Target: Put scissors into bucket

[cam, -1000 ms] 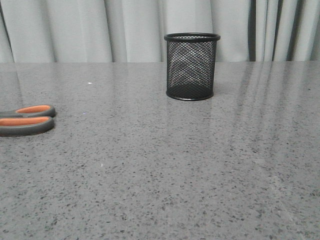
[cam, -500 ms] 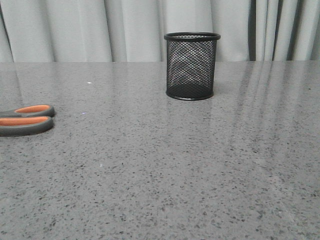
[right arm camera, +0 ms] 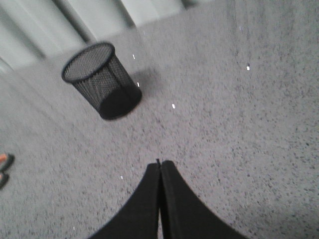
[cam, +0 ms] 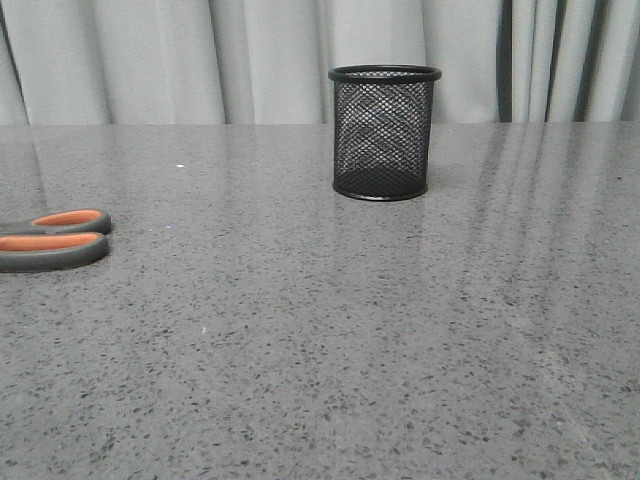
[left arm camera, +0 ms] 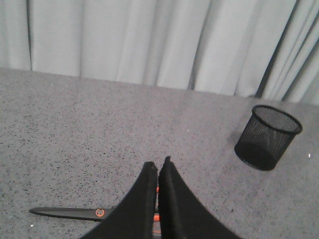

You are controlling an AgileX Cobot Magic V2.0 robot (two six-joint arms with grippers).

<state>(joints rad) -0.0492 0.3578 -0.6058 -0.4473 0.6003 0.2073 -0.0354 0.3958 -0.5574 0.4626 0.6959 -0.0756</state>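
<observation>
The scissors (cam: 52,240) lie flat at the table's left edge in the front view, only the grey, orange-lined handle loops showing. In the left wrist view their dark blades (left arm camera: 70,212) lie on the table, the handles hidden behind my left gripper (left arm camera: 157,167), which is shut and empty above them. The black wire-mesh bucket (cam: 384,132) stands upright and empty at the back centre; it also shows in the left wrist view (left arm camera: 267,137) and the right wrist view (right arm camera: 101,81). My right gripper (right arm camera: 160,163) is shut and empty, well short of the bucket. Neither gripper shows in the front view.
A grey speckled table top (cam: 330,330) runs to a pale curtain (cam: 250,55) at the back. A sliver of the scissors' orange handle (right arm camera: 4,162) shows at the edge of the right wrist view.
</observation>
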